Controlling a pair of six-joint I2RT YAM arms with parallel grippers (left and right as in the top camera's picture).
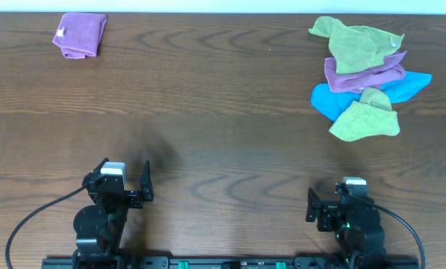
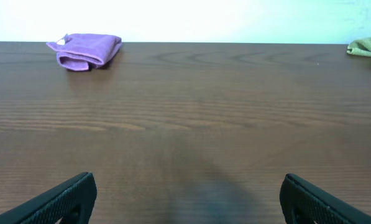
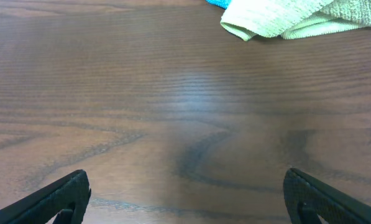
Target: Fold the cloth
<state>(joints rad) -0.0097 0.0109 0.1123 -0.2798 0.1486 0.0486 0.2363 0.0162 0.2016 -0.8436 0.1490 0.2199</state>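
Note:
The lime-green cloth (image 1: 364, 119) lies crumpled at the front of a cloth pile at the right of the table, partly on a blue cloth. Its near edge shows at the top of the right wrist view (image 3: 284, 18). I cannot see its tag. My left gripper (image 1: 125, 178) is open and empty near the front left edge; its jaws (image 2: 188, 199) frame bare wood. My right gripper (image 1: 336, 203) is open and empty near the front right edge, well short of the cloth; its jaws (image 3: 185, 196) also frame bare wood.
The pile also holds a duller olive-green cloth (image 1: 353, 41) at the back, a purple cloth (image 1: 364, 75) and a blue cloth (image 1: 331, 97). A folded purple cloth (image 1: 81, 33) lies at the back left and shows in the left wrist view (image 2: 86, 51). The table is dark wood.

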